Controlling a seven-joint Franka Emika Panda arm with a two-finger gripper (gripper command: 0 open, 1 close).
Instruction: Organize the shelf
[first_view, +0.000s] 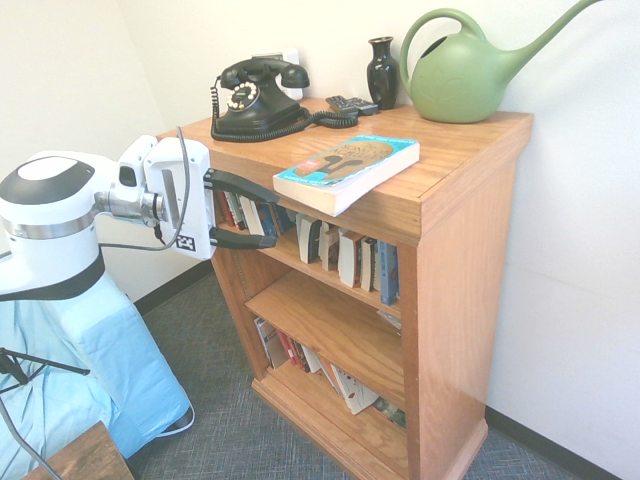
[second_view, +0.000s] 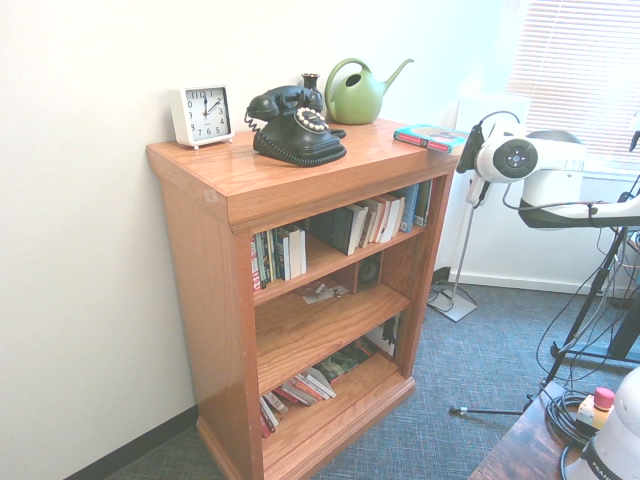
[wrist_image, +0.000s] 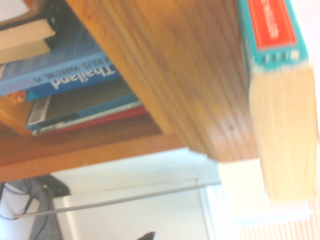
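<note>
Hard to see: the wrist view is blurred; it shows the wooden edge of the shelf top, the page edges of a teal book (wrist_image: 280, 125), and a blue book (wrist_image: 60, 80) whose spine reads "Thailand". Most other titles are too small to read. The clock (second_view: 201, 115) shows only in the second exterior view.
Shelf (first_view: 470, 250): waist-high bookcase of warm orange-brown wood, thick overhanging top, solid side panels, three inner boards; it stands against a white wall on grey carpet.
On top: black dial telephone (first_view: 255, 100), dark vase (first_view: 382, 72), green watering can (first_view: 465, 75), a small dark object beside the vase that I cannot identify, and the teal book lying flat, its corner jutting past the front edge.
Upper board: a row of upright and leaning books (first_view: 345, 255).
Middle board: nearly bare; a small speaker (second_view: 369, 271) at the back and some papers (second_view: 322, 293).
Bottom board: books (second_view: 300, 390) slumped and lying flat.
Gripper (first_view: 272, 213): fingers spread wide, holding nothing, pointing roughly level at the shelf's front corner, just below the top's overhang.
</note>
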